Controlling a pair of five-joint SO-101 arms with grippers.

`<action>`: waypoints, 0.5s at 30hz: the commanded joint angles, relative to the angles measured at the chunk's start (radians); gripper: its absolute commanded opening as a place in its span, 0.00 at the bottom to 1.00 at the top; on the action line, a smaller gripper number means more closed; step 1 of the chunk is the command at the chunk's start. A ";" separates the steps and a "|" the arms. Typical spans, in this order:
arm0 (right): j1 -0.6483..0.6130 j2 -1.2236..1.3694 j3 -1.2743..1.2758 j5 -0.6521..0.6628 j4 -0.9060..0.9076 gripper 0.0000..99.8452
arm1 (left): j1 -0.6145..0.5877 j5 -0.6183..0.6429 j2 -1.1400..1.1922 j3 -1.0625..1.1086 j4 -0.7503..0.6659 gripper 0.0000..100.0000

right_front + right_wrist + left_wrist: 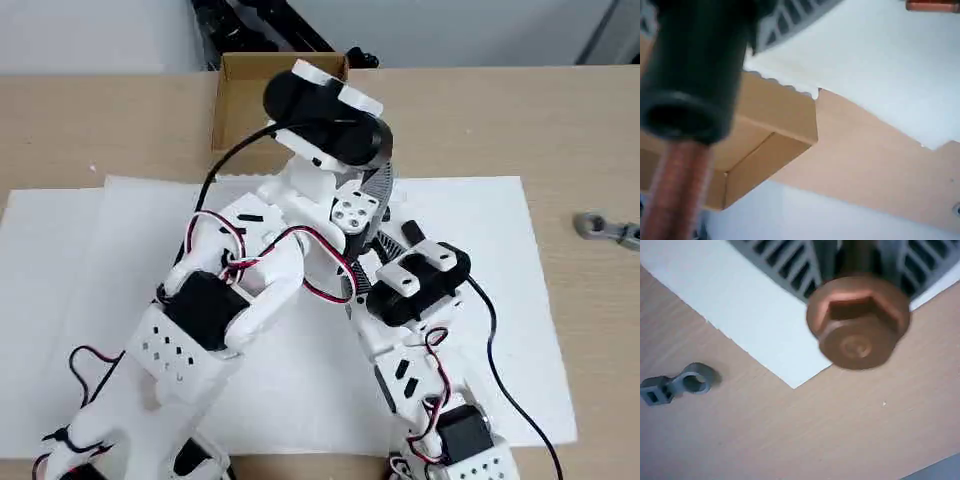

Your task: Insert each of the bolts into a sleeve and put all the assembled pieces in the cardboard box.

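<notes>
My left gripper (857,260) is shut on a copper bolt (857,325), whose hexagonal head faces the left wrist camera between grey ribbed fingers (785,265). My right gripper (715,20) is shut on a black sleeve (695,75). The bolt's threaded shaft (675,190) meets the sleeve's open end. In the high view both arms come together over the white sheet, just in front of the cardboard box (240,100). The box (785,120) stands open behind the sleeve. Another copper bolt (932,6) lies on the sheet.
A white paper sheet (100,260) covers most of the wooden table. A grey ring-ended part (605,228) lies on bare wood off the sheet's right side, also in the left wrist view (680,385). Cables hang along both arms.
</notes>
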 commanded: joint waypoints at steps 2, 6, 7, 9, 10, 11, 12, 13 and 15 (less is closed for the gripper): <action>-0.004 -0.016 -0.032 0.011 0.001 0.00 | 0.014 0.023 -0.032 -0.002 -0.014 0.00; -0.004 -0.016 -0.034 0.011 0.001 0.00 | 0.049 0.023 -0.032 -0.002 -0.014 0.00; -0.004 -0.016 -0.034 0.011 0.001 0.00 | 0.054 0.023 -0.032 -0.002 -0.014 0.00; -0.004 -0.016 -0.034 0.011 0.001 0.00 | 0.055 0.023 -0.032 -0.001 -0.014 0.00; -0.004 -0.016 -0.034 0.011 0.001 0.00 | 0.054 0.023 -0.032 -0.001 -0.014 0.00; -0.004 -0.016 -0.034 0.011 0.001 0.00 | 0.052 0.020 -0.032 0.001 -0.014 0.00; -0.004 -0.016 -0.034 0.011 0.001 0.00 | 0.052 0.018 -0.032 0.001 -0.014 0.00; -0.004 -0.016 -0.034 0.011 0.001 0.00 | 0.052 0.017 -0.032 0.001 -0.012 0.00; -0.004 -0.016 -0.034 0.011 0.001 0.00 | 0.052 0.017 -0.032 0.002 0.000 0.00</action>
